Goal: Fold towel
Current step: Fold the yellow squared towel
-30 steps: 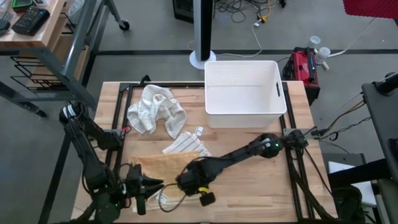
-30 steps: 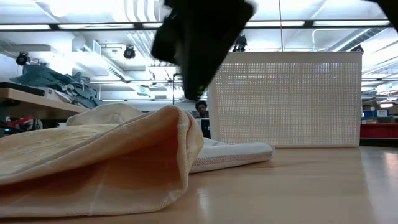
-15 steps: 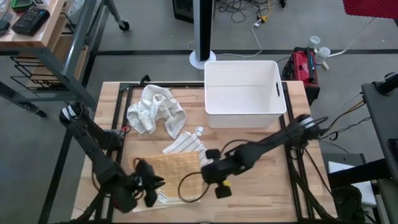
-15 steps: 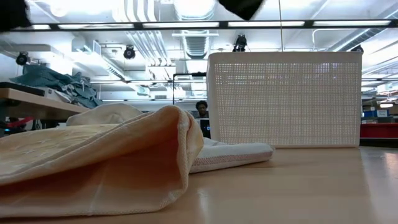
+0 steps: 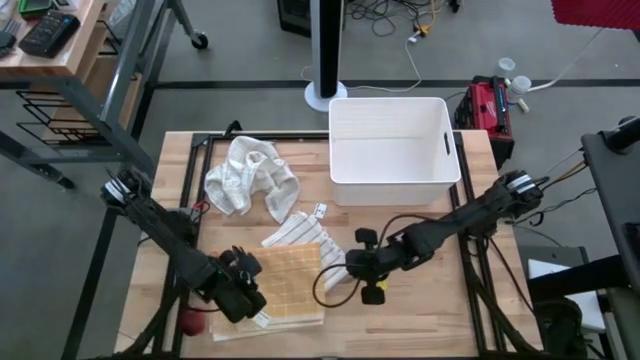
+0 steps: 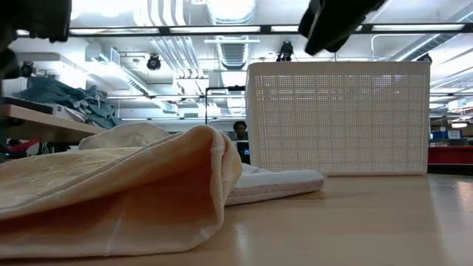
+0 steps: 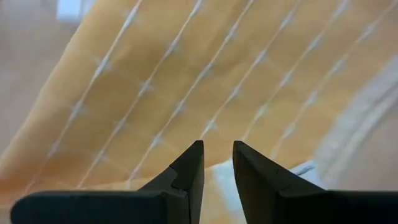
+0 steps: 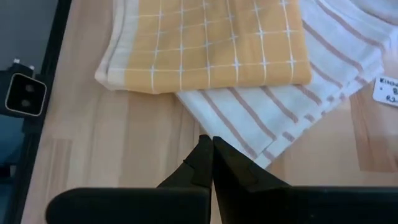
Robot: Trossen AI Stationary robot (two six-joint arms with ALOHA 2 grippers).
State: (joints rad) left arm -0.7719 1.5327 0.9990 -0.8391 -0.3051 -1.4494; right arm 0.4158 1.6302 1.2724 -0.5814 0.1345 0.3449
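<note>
The left gripper (image 5: 243, 290), its two dark fingers (image 7: 188, 167) a narrow gap apart and holding nothing visible between them, hovers over the near left part of the orange checked cloth towel (image 5: 281, 283), which lies folded into a flat rectangle on the front half of the pale wooden table (image 5: 420, 300). The right gripper (image 5: 362, 268), its fingers (image 8: 202, 155) pressed together and empty, hangs above bare table just beside the towel's right edge. In the right wrist view the orange towel (image 8: 214, 43) shows a doubled edge and overlaps a white cloth with thin brown stripes (image 8: 298, 106), which carries a small paper tag (image 8: 387, 91). A crumpled white cloth (image 5: 250, 176) lies well apart toward the back left, and a white plastic basket (image 5: 393, 148), apparently empty, stands at the back. Judged from this layout, at least one fold is complete and tidy; whether a further fold is intended cannot be told, and the crumpled cloth remains unfolded.
</note>
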